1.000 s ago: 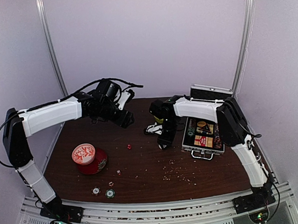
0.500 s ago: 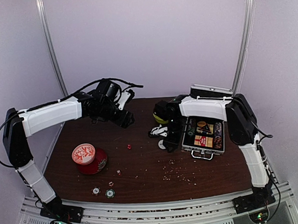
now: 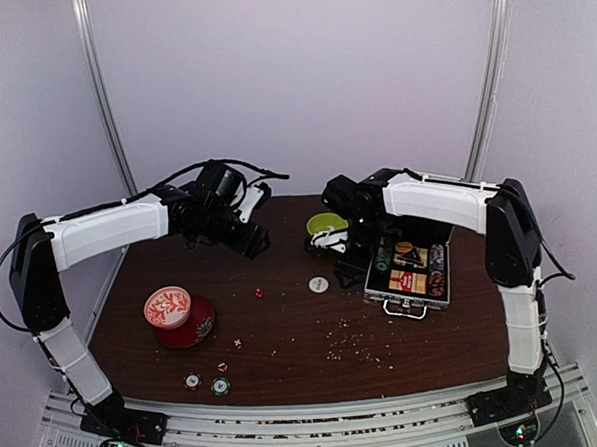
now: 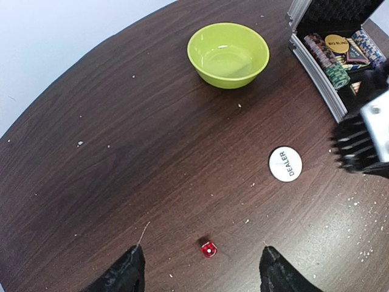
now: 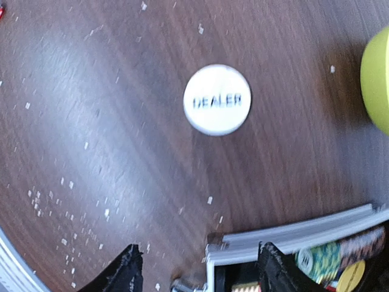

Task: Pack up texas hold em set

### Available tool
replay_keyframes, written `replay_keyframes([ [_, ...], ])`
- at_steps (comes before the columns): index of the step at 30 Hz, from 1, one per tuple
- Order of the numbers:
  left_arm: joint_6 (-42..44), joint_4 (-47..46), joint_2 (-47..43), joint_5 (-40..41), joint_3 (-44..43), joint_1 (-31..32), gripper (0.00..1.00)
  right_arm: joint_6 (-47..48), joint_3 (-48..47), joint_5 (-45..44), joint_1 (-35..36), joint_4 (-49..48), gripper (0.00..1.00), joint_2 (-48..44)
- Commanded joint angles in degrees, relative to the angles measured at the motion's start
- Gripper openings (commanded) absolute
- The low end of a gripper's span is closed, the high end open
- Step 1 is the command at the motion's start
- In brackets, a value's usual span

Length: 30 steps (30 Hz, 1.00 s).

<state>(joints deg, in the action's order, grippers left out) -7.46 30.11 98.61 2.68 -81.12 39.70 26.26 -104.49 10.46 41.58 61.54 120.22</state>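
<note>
Right pincer (image 5: 197,271) hangs open and empty near the DEALER button (image 5: 217,100), just left of the open silver case (image 3: 395,301). Left pincer (image 4: 200,274), open, overlooks a red die (image 4: 208,249). We judge packing partial: chip rows (image 4: 328,61) stowed; button, die, near chips (image 3: 220,386) outstanding.

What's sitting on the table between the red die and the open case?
The white DEALER button, lying flat, apart from both the die and the case. The left wrist view shows it clearly.
</note>
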Motion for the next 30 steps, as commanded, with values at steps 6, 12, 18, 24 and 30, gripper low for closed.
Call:
replay_keyframes([
  [6,-0.7,-0.7,-1.5,2.4,-1.4,-0.6,0.66,-0.9,-17.6,2.9,0.9,1.0,0.67,16.1],
  [12,-0.6,-0.7,-2.4,2.3,-1.3,-1.0,0.66,-1.9,-21.0,3.3,1.2,0.4,0.68,20.7],
  [18,-0.7,-0.7,-3.0,1.7,-1.4,-1.1,0.66,-1.9,-20.5,3.5,1.3,0.6,0.65,22.6],
  [24,-0.6,-0.7,-3.0,1.5,-1.4,-1.2,0.66,-1.8,-18.9,2.1,1.5,-0.2,0.61,22.7],
  [30,-0.7,-0.8,-2.9,1.2,-1.3,-1.3,0.66,-2.8,-19.7,2.7,1.5,-0.7,0.61,23.8],
])
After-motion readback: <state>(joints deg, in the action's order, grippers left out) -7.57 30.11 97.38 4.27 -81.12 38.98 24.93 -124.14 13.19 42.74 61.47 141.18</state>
